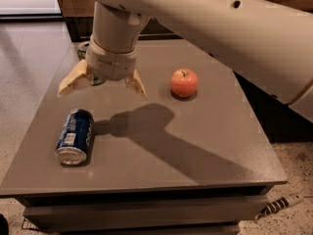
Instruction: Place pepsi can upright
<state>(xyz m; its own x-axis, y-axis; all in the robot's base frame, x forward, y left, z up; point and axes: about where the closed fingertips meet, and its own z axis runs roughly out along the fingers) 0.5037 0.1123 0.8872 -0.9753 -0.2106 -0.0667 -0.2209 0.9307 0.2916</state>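
The pepsi can (75,136), dark blue with white lettering and a silver end facing me, lies on its side near the front left of the grey table (195,146). My gripper (102,89) hangs above the table behind the can, its two tan fingers spread wide open and empty. One fingertip (66,87) is left of and above the can, the other (139,88) is to its right. The gripper does not touch the can.
A red-orange apple (184,82) sits upright right of the gripper. A green can (85,49) stands at the table's back left, mostly hidden behind my wrist. A cable (281,204) lies on the floor at the front right.
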